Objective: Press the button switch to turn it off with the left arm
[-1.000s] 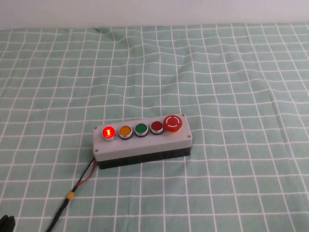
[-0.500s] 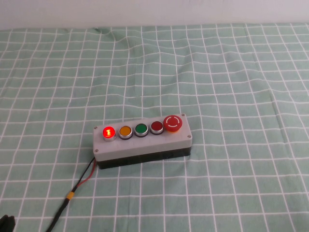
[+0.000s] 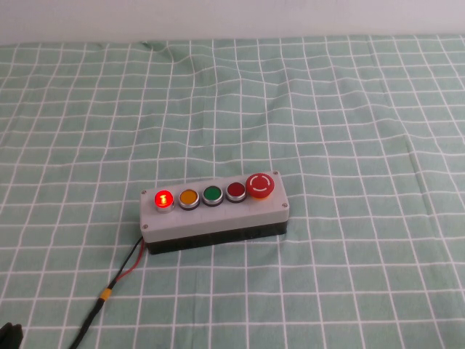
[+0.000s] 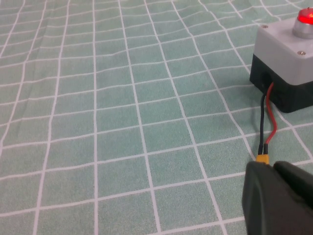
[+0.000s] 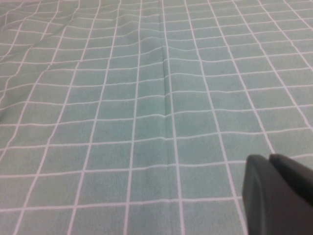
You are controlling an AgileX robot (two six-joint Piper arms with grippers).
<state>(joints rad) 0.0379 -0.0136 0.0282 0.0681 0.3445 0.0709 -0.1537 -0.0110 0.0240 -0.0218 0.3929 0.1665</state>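
The button switch [image 3: 164, 198] glows bright red on its silver collar at the left end of the grey five-button box [image 3: 218, 216], which lies mid-table. It also shows lit in the left wrist view [image 4: 305, 17], on the box's corner [image 4: 286, 51]. My left gripper [image 4: 273, 166] is shut and empty. It is low over the cloth, near the table's front left edge and well short of the box. Only a black tip of it [image 3: 9, 336] shows in the high view. My right gripper [image 5: 269, 159] is shut and empty over bare cloth, and is outside the high view.
On the box, right of the lit switch, sit an orange button [image 3: 188, 197], a green button [image 3: 212, 195], a dark red flat button [image 3: 235, 191] and a large red mushroom button [image 3: 260, 185]. A red-and-black cable with a yellow connector [image 3: 106, 294] runs from the box towards the front left. A green checked cloth [image 3: 349, 131] covers the table.
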